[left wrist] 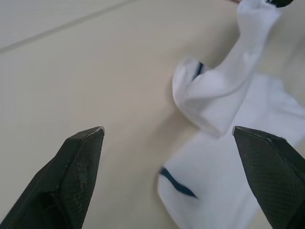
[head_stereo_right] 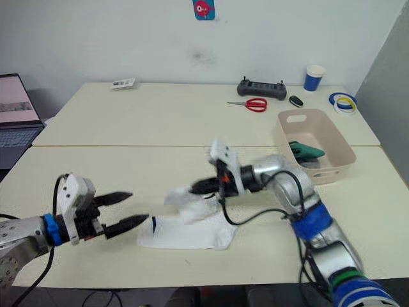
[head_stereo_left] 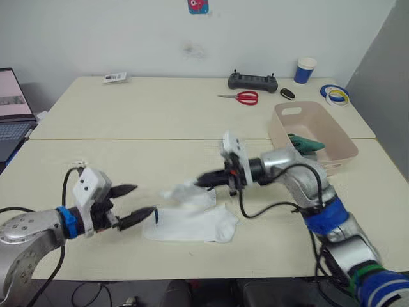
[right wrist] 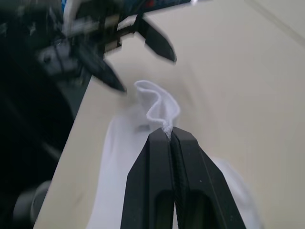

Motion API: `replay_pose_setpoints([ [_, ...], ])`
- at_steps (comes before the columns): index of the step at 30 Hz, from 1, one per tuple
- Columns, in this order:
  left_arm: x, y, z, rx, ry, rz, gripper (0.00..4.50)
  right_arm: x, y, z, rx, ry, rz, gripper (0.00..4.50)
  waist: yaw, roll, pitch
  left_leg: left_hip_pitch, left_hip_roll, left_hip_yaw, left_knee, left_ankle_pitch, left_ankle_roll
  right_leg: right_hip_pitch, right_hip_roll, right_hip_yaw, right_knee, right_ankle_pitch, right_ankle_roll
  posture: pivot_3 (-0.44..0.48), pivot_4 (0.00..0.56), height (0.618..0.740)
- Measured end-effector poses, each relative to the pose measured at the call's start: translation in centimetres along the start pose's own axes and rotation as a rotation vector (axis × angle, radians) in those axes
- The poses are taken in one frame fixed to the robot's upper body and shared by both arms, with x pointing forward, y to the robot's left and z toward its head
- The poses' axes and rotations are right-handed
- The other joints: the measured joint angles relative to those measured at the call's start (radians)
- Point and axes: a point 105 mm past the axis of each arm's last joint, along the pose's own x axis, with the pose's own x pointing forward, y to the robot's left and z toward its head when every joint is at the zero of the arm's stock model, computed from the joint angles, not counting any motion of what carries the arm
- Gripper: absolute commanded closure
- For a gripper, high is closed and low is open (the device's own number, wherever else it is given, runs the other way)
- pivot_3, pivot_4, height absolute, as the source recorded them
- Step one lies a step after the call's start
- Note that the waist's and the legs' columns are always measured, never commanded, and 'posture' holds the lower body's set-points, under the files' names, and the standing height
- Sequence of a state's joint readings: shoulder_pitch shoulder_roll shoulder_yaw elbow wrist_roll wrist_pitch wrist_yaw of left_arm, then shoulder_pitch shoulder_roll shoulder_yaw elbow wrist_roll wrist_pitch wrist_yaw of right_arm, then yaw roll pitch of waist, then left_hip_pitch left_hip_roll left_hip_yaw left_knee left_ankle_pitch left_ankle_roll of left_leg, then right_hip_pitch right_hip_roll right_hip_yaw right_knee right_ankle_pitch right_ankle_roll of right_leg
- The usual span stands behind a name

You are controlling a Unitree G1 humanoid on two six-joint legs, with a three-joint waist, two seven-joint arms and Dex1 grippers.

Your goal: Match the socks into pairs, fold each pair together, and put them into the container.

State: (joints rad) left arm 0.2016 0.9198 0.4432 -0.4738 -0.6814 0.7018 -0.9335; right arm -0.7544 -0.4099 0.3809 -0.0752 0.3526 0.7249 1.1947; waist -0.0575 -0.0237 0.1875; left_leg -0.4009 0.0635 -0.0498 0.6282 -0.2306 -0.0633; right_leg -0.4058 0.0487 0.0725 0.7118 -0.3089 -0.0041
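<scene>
Your right gripper (head_stereo_right: 199, 187) has its jaws pinching the upper white sock (head_stereo_right: 185, 198), lifted over the lower white sock (head_stereo_right: 192, 233), well short of the container (head_stereo_right: 342, 146). Your left gripper (head_stereo_right: 131, 210) waits spread. That thin pinch may slip, misaligning the pair.

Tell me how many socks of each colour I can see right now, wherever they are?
White socks: 2, one lying flat on the table, one pinched and lifted by the right gripper
Dark green socks: at least 1 showing in the pink tub; a second cannot be told apart
Grey socks: some grey shows under the green, count unclear
Total clearly countable: 3
</scene>
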Motion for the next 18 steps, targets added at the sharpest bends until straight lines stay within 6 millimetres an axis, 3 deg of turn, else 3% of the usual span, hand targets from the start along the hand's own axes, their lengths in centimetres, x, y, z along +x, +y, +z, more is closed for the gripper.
replay_pose_setpoints([
  [4, -0.5, -0.3, 1.4, 0.026, -0.004, -0.058, 0.0, -0.5, 2.4, -0.3, -0.035, 0.028, 0.109, 4.46, -0.001, 0.0, 0.0, 0.001, 0.001, -0.003, -0.001, 0.0, 0.0, 0.0, 0.001, 0.0, 0.001, -0.001, -0.002, 0.0, 0.15, 0.74],
  [8, 0.5, 0.7, 3.4, 0.085, -0.058, -0.066, 0.0, -0.9, 3.9, -1.5, -0.012, 0.059, 0.174, 4.46, 0.0, 0.0, 0.0, 0.001, 0.0, -0.002, 0.0, 0.0, 0.0, 0.001, 0.001, -0.001, 0.001, -0.001, -0.001, 0.0, 0.15, 0.74],
  [13, 4.1, 1.7, 4.5, 0.112, -0.055, -0.118, 0.0, -0.6, 4.0, -1.7, -0.046, 0.069, 0.181, 4.46, 0.002, 0.0, 0.0, 0.0, -0.002, 0.0, 0.001, 0.0, 0.0, 0.001, 0.002, -0.001, 0.0, 0.0, 0.0, 0.0, 0.15, 0.74],
  [18, 7.7, 2.2, 2.9, 0.133, -0.004, -0.152, 0.0, -0.6, 3.8, -1.8, -0.07, 0.078, 0.16, 4.46, 0.0, 0.0, 0.0, 0.0, -0.001, 0.0, 0.001, 0.0, 0.0, 0.001, 0.002, -0.001, 0.0, 0.0, 0.0, 0.0, 0.15, 0.74],
])
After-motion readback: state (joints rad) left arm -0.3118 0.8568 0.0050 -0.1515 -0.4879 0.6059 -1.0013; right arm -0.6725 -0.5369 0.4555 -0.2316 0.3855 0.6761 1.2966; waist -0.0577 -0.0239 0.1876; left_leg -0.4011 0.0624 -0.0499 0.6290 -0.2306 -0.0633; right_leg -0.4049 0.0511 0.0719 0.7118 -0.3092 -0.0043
